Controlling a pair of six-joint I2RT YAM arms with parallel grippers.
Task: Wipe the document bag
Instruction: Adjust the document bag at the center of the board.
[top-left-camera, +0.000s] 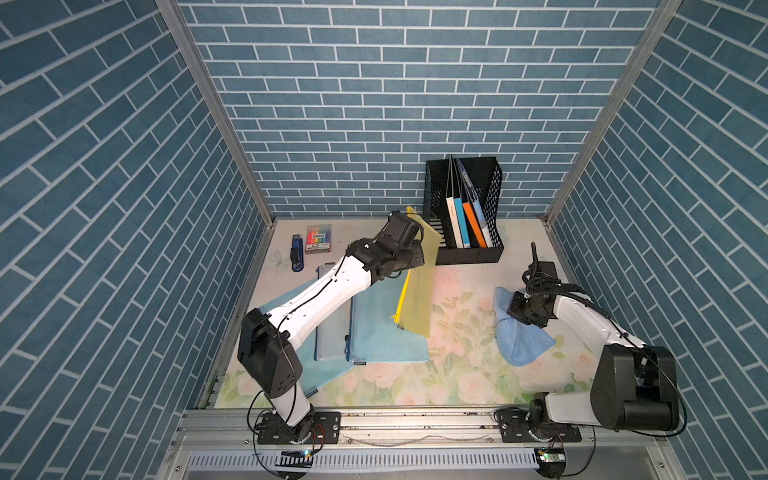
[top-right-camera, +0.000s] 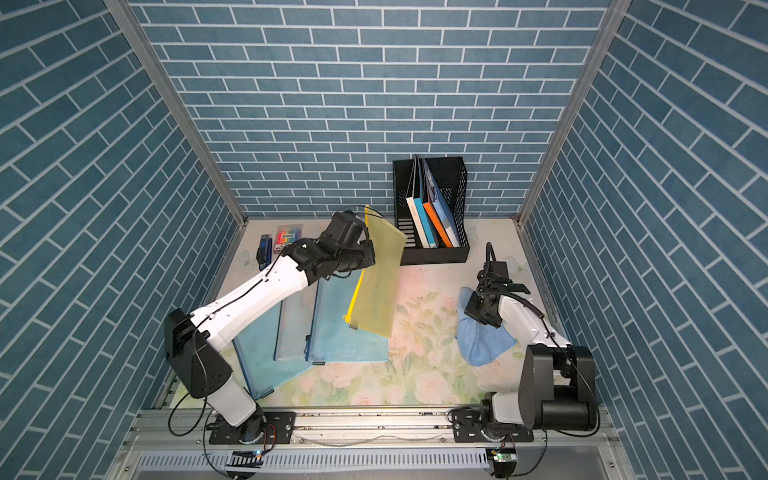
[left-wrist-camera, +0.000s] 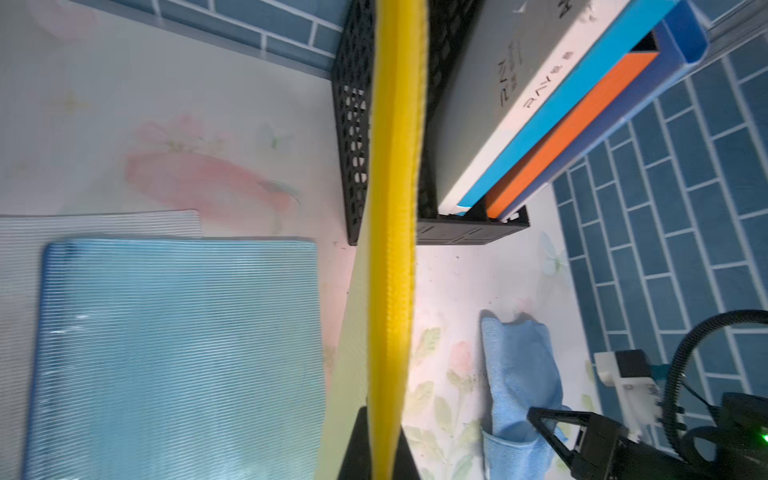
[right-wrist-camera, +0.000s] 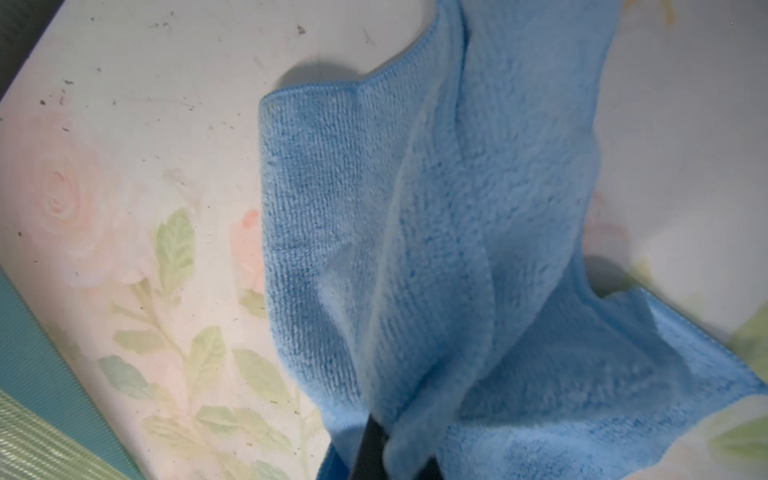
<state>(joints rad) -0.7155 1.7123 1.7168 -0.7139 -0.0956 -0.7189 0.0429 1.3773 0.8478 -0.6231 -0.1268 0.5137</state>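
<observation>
Gripping the yellow document bag (top-left-camera: 417, 299) along its bright zipper edge, the left tool (left-wrist-camera: 384, 446) is clamped firmly on it, dark fingertips (left-wrist-camera: 357, 440) pressed to either side of the yellow strip in the left wrist view; in both top views the bag hangs steeply tilted off the surface (top-left-camera: 457, 374), its upper corner up beside the black file rack (top-left-camera: 494, 199), its lower end down over the edge of the blue mesh bags (top-left-camera: 386, 332), though whether that lower end touches them I cannot tell; those mesh bags lie flat and overlapping under the left arm; over on the other side, well apart from the yellow bag, the right tool (right-wrist-camera: 390, 457) is closed on the blue cloth (top-left-camera: 521, 336), pinching a bunched fold so the fabric rises to the fingers while the rest of it spreads on the floral surface; the wrist view there shows soft pile draped right in front of the lens; at the back the rack stands against the brick-pattern wall with books (top-left-camera: 467, 224) leaning inside it; in the far left corner sit a pack of coloured pens (top-left-camera: 318, 239) and, just beside it, a small blue and black item (top-left-camera: 296, 257) too small to identify.
</observation>
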